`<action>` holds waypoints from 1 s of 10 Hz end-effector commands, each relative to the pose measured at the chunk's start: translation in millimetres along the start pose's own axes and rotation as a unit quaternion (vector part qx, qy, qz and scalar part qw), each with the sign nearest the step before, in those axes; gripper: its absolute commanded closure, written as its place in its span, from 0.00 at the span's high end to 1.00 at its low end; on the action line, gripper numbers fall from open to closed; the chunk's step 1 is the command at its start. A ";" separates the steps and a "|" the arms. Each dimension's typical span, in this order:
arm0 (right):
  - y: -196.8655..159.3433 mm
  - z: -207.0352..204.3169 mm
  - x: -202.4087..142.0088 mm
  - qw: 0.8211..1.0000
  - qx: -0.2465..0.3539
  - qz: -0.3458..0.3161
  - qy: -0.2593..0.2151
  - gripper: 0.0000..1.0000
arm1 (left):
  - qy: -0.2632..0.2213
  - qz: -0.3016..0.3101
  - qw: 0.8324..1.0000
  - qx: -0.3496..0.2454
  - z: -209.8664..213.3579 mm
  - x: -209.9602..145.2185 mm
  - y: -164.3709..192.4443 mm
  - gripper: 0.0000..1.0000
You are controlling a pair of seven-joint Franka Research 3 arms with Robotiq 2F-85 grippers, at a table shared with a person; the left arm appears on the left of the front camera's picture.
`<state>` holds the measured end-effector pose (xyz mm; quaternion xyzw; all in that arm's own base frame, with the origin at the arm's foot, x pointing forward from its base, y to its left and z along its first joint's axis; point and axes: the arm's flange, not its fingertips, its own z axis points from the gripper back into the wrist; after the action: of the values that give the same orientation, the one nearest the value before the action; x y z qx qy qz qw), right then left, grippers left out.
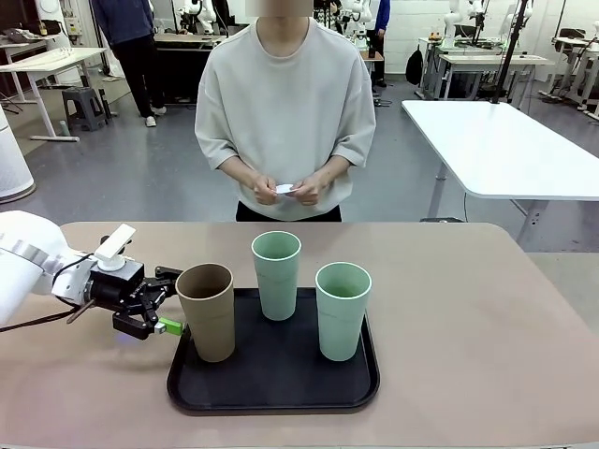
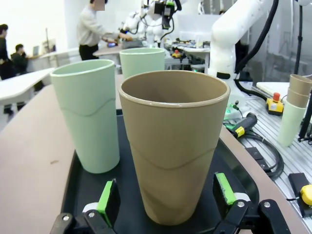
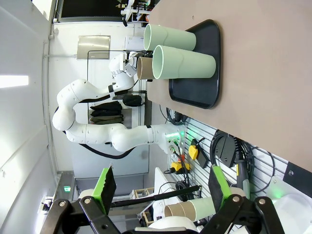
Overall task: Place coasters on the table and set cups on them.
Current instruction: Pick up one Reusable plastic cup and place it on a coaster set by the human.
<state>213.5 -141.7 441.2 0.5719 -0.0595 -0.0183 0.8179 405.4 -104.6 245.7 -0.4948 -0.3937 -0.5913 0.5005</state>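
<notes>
Front, left gripper (image 1: 178, 301): stood open at the left edge of the tray (image 1: 271, 404), we thought in order to take the tan cup (image 1: 208, 318).
Front, coasters (image 1: 285, 189): small and white in the person's hands (image 1: 309, 192) behind the tray; mint cups (image 1: 343, 313) stood on the tray.
Left wrist, pads (image 2: 108, 197): flanked the tan cup without touching it.
Right wrist, right gripper (image 3: 161, 187): open, empty, far from the tray.

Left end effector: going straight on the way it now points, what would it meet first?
The tan-brown cup on the black tray. It stands directly ahead of the left end effector, whose jaws are open; whether they already flank its base is unclear.
</notes>
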 end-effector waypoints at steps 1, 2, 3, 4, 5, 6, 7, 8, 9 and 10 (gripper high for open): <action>-0.1 0.9 -0.6 1.000 0.004 0.000 -0.001 1.00 | -0.002 -0.010 1.000 0.003 -5.4 -3.6 2.2 1.00; -0.1 0.9 -0.6 1.000 0.004 0.000 -0.001 1.00 | -0.003 -0.008 1.000 -0.001 -8.0 -4.9 2.6 1.00; -0.1 0.9 -0.6 1.000 0.004 0.000 -0.001 1.00 | -0.003 -0.008 1.000 -0.005 -11.1 -5.7 2.1 1.00; -0.1 0.9 -0.6 1.000 0.004 0.000 -0.001 1.00 | -0.003 -0.008 1.000 -0.009 -15.1 -5.5 1.7 1.00; -0.1 0.9 -0.6 1.000 0.004 0.000 -0.001 1.00 | -0.004 -0.010 1.000 -0.012 -18.7 -5.4 1.6 1.00; -0.1 0.9 -0.6 1.000 0.004 0.000 -0.001 1.00 | -0.004 -0.012 1.000 -0.014 -22.0 -5.3 2.1 1.00; -0.1 0.9 -0.6 1.000 0.004 0.000 -0.001 1.00 | -0.005 -0.011 1.000 -0.017 -25.6 -5.5 2.7 1.00; -0.1 0.9 -0.6 1.000 0.004 0.000 -0.001 1.00 | -0.005 -0.010 1.000 -0.018 -28.5 -6.3 3.8 1.00; -0.1 0.9 -0.6 1.000 0.004 0.000 -0.001 1.00 | -0.004 -0.009 1.000 -0.021 -33.1 -7.0 4.0 1.00; -0.1 0.9 -0.6 1.000 0.004 0.000 -0.001 1.00 | -0.004 -0.011 1.000 -0.025 -37.1 -6.4 3.6 1.00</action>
<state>213.5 -141.7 441.2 0.5719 -0.0595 -0.0183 0.8179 400.3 -131.1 235.7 -0.5144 -0.3744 -0.5999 0.4851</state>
